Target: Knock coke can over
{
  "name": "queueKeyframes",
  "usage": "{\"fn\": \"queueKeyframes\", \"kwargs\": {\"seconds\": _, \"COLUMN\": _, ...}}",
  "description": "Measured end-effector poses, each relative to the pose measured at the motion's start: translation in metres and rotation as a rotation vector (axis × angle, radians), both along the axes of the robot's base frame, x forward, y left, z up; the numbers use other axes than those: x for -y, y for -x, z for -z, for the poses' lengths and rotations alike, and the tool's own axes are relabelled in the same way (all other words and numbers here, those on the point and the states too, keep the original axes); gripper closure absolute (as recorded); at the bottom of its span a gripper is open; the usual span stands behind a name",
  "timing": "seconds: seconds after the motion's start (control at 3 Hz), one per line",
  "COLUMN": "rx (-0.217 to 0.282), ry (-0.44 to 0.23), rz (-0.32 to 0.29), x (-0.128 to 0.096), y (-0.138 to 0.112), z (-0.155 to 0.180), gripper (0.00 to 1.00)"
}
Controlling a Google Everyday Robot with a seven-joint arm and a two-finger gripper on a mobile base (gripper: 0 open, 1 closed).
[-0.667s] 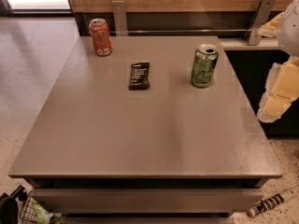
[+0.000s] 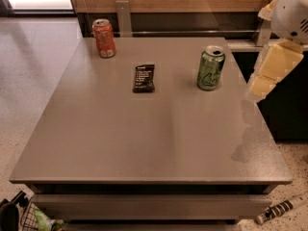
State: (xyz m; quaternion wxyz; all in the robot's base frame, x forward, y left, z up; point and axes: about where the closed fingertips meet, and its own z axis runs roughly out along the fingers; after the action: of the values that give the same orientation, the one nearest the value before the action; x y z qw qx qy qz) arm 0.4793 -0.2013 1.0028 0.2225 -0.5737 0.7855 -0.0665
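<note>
The coke can [image 2: 104, 37], red-orange with white markings and a silver top, stands upright at the table's far left corner. My gripper [image 2: 263, 83] hangs at the end of the white and cream arm [image 2: 288, 18] over the table's right edge. It is to the right of the green can and far from the coke can. Nothing touches the coke can.
A green can [image 2: 211, 67] with pale script stands upright at the right of the grey table [image 2: 144, 143]. A black snack packet [image 2: 143, 78] lies flat between the two cans. A wooden wall and metal rail run behind the table. A basket [image 2: 29, 218] sits on the floor at the bottom left.
The arm has moved a little left and up, over the table's right edge. The cans and the packet have not moved.
</note>
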Motion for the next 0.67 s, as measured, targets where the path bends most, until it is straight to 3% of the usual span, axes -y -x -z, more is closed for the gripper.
{"fn": "queueKeyframes", "kwargs": {"seconds": 0.33, "rx": 0.059, "ry": -0.113, "rz": 0.076, "x": -0.024, "y": -0.026, "z": 0.001, "gripper": 0.0}}
{"fn": "queueKeyframes", "kwargs": {"seconds": 0.67, "rx": 0.1, "ry": -0.287, "rz": 0.126, "x": -0.055, "y": -0.047, "z": 0.014, "gripper": 0.0}}
